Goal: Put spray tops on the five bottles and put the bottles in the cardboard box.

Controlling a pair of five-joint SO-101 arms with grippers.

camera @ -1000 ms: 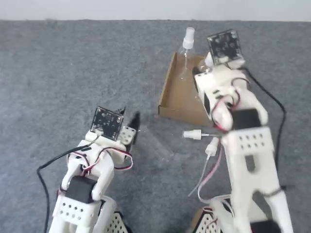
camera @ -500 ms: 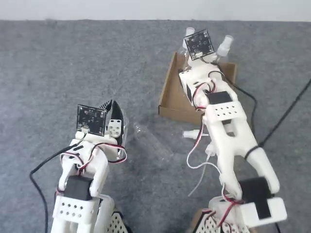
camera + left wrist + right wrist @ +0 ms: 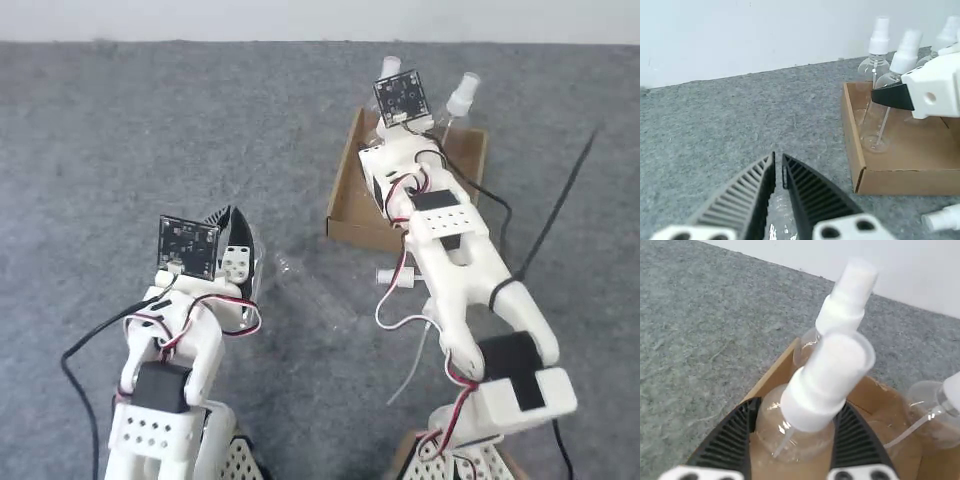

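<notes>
Your right claw [image 3: 799,426] pinches a clear plastic bottle with a white spray top [image 3: 812,390], which stands upright in the shallow brown cardboard box [image 3: 345,195]. Your left claw [image 3: 778,161], fingers pressed almost together, hangs over an uncapped clear bottle [image 3: 312,292] lying on the grey carpet [image 3: 150,130]. A loose white spray top [image 3: 393,275] lies near the box

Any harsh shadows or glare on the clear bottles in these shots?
High view: even light, the lying bottle nearly blends into the grey mat. Right wrist view: small glints on the gripped bottle, no harsh glare. Left wrist view: soft shadow inside the box.
</notes>
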